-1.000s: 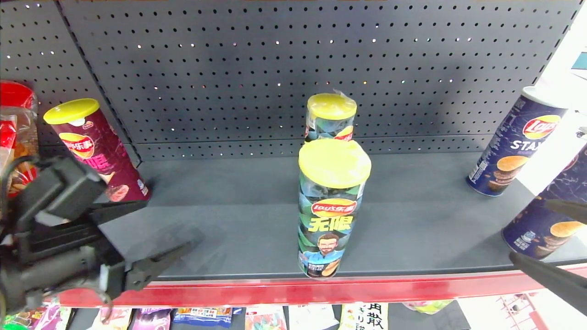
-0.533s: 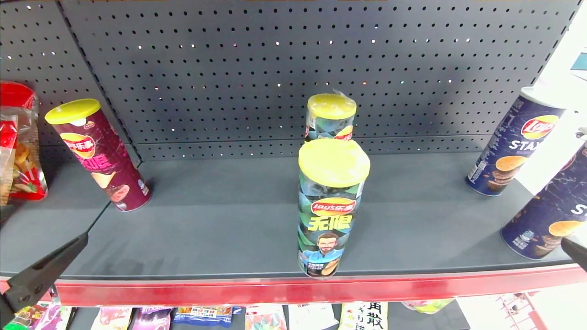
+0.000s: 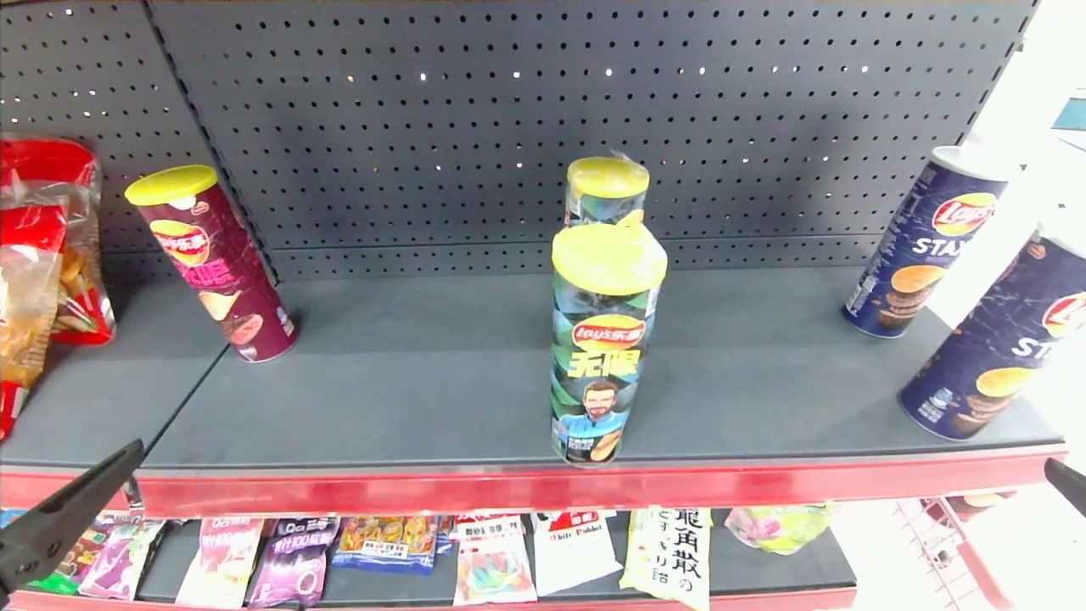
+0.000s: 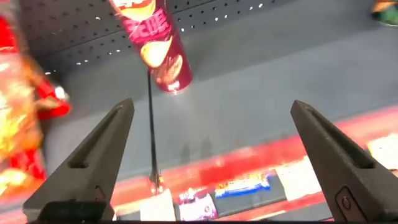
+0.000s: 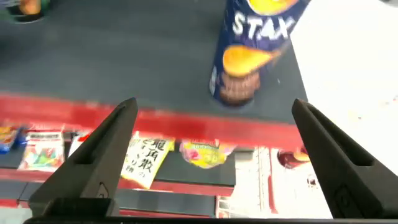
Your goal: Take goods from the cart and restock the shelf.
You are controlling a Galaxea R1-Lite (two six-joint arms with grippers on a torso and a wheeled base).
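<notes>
Shelf (image 3: 424,382) with five chip canisters (image 3: 604,339)

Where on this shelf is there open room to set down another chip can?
Widest bare patch on the shelf: between the maroon can and the front green can. A second lies between that can and the rear blue can. Crowded: the left end by the snack bags, the right end by the front blue can.
</notes>
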